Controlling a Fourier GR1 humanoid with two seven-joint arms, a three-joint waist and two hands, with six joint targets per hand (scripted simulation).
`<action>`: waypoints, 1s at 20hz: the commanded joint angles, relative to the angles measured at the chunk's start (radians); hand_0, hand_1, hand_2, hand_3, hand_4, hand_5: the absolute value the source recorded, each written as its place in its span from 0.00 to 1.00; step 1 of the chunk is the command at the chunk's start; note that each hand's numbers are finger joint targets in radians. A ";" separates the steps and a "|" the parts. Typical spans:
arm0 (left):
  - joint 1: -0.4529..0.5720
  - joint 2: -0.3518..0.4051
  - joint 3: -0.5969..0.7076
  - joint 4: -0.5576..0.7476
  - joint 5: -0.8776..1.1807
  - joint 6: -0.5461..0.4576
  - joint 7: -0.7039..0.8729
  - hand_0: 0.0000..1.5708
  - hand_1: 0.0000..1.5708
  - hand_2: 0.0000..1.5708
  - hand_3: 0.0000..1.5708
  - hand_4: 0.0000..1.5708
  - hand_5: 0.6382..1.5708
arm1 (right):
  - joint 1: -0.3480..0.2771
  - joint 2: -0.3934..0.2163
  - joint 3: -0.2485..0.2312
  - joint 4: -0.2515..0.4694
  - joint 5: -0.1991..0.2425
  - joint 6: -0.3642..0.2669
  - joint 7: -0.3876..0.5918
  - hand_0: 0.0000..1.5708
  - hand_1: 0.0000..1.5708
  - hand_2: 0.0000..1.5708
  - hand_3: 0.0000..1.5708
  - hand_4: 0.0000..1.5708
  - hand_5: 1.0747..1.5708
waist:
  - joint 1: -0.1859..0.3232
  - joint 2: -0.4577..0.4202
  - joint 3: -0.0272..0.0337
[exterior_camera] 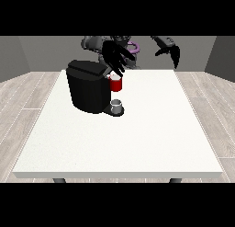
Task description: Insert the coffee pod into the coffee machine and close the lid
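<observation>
Hand at the view's left (117,58): fingers spread open, hovering directly above the coffee machine (87,86) lid and red holder (116,84).

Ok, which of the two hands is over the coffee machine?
The hand at the view's left, fingers hanging down by the red part of the coffee machine. The hand at the view's right hangs clear of it.

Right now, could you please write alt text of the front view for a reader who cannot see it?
A black coffee machine stands on a white table, and the hand at the view's left hangs over a red part at the machine's front. A small grey cup sits on the machine's base below it. The hand at the view's right is raised above the table's far edge.
</observation>
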 commanded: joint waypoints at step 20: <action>-0.007 -0.013 -0.034 -0.085 0.010 -0.009 0.065 0.00 0.00 0.00 0.00 0.17 1.00 | -0.135 0.230 0.057 0.083 -0.094 0.026 -0.474 0.00 0.00 0.00 0.00 0.00 1.00 | 0.041 0.028 -0.0451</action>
